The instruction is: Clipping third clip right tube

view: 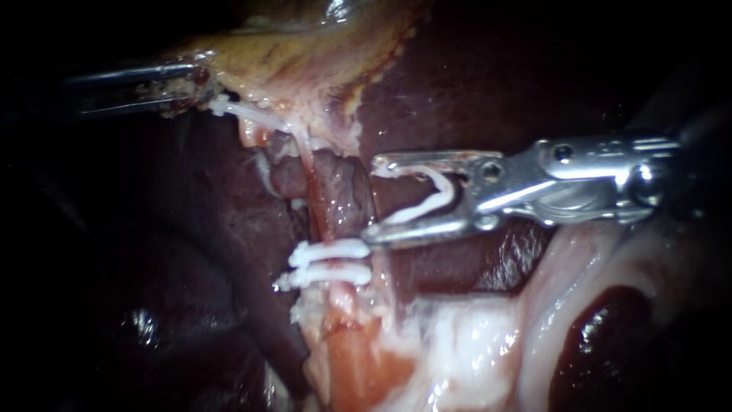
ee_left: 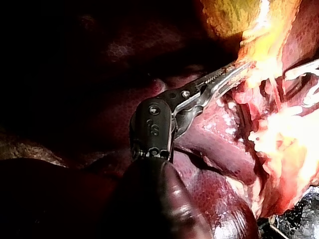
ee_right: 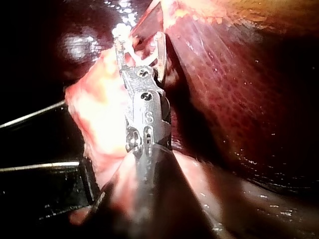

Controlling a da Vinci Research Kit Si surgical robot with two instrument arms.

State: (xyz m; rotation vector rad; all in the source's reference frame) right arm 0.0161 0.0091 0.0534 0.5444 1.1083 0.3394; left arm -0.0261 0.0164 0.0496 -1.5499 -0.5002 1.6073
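My right instrument point(view: 374, 200) comes in from the right with its jaws open and a white clip point(view: 436, 197) seated between them. The jaw tips stand just right of the reddish tube point(view: 319, 200), which is not between them. Two white clips point(view: 329, 250) point(view: 324, 276) cross the tube lower down, and the lower jaw tip touches the upper one. My left instrument point(view: 194, 85) is shut on the gallbladder's yellowish edge point(view: 297, 53) at the upper left. The left wrist view shows its jaws point(ee_left: 234, 72) on that bright tissue. In the right wrist view the open jaws point(ee_right: 139, 42) carry the clip point(ee_right: 130, 52).
Dark liver point(view: 473, 91) lies behind and above my right instrument. Pale glistening tissue point(view: 488, 343) fills the lower right, with a dark pool point(view: 602, 336) in it. A closed white clip point(view: 255, 113) runs from the left jaws toward the tube.
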